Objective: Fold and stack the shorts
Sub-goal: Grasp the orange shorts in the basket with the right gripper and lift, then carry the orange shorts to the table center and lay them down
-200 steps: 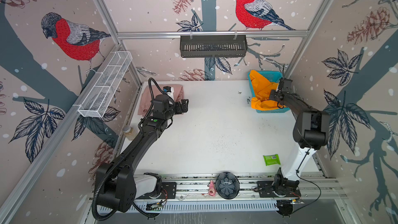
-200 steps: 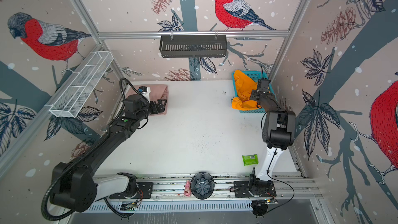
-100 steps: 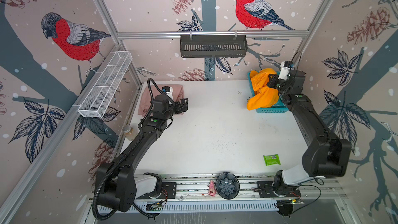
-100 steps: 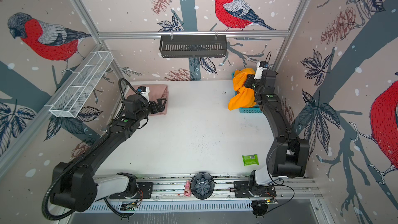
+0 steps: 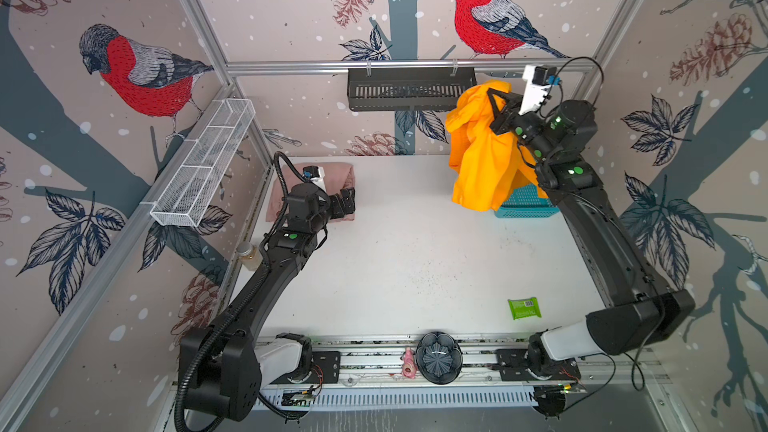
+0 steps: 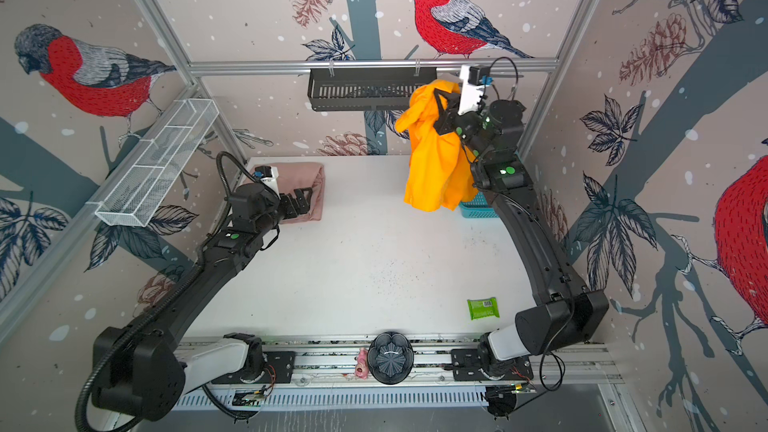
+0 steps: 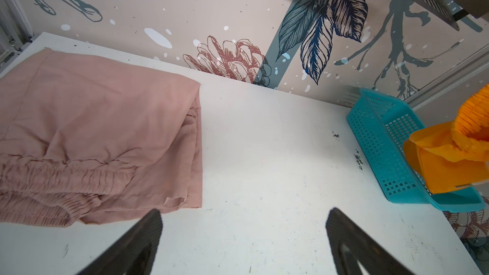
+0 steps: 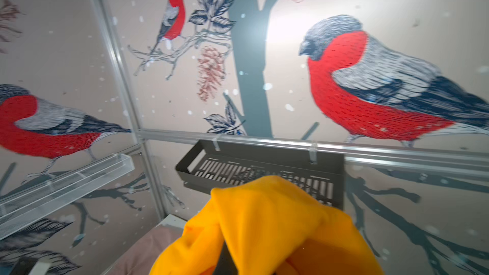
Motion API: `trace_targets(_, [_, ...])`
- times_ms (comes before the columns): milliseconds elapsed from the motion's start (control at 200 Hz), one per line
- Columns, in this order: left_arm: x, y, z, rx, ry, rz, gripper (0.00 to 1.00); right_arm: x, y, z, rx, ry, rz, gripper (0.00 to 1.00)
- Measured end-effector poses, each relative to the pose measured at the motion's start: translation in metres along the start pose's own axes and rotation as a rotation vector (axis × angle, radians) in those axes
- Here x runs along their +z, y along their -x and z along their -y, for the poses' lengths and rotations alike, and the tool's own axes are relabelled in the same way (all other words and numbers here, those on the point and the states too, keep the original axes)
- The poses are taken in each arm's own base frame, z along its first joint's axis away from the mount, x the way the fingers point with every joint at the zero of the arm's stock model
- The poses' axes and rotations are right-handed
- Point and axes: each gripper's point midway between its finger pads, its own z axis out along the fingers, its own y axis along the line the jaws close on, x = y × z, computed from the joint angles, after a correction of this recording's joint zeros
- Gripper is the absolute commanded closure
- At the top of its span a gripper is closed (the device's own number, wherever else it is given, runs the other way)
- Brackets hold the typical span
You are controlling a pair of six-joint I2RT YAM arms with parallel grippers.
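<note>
Hanging bunched from clamped right gripper (image 5: pixel 498 112): orange shorts (image 5: pixel 478 172) | left gripper (image 5: pixel 348 202) agape, empty | lower slowly onto table (image 5: pixel 415 263), spread flat.

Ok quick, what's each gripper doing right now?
Left gripper: open, empty, near the folded dusty pink fabric shorts.
Right gripper: shut on the bright orange fabric shorts, held aloft.

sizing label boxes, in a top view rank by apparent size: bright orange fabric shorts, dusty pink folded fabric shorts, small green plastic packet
1. bright orange fabric shorts, held up, nearer the camera
2. dusty pink folded fabric shorts, partly hidden
3. small green plastic packet
</note>
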Motion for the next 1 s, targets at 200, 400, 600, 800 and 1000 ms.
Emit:
trace_targets(200, [-0.007,0.005,-0.011,-0.027,0.037,-0.007,0.03,0.025,-0.090,-0.067,0.012,0.129,-0.190,0.99])
trace_targets(400, [-0.008,0.002,-0.013,-0.038,0.051,-0.035,0.03,0.043,-0.221,-0.105,0.029,0.165,-0.441,0.98])
trace_targets(600, [-0.006,-0.006,-0.024,-0.047,0.090,-0.069,0.03,0.052,-0.325,-0.172,0.014,0.305,-0.638,0.80])
trace_targets(800, [0.002,-0.020,-0.035,-0.056,0.125,-0.117,0.03,0.018,-0.343,-0.196,-0.022,0.389,-0.725,0.99])
trace_targets(1000, [0.013,-0.032,-0.035,-0.062,0.103,-0.152,0.03,-0.059,-0.369,-0.131,0.027,0.232,-0.884,0.67])
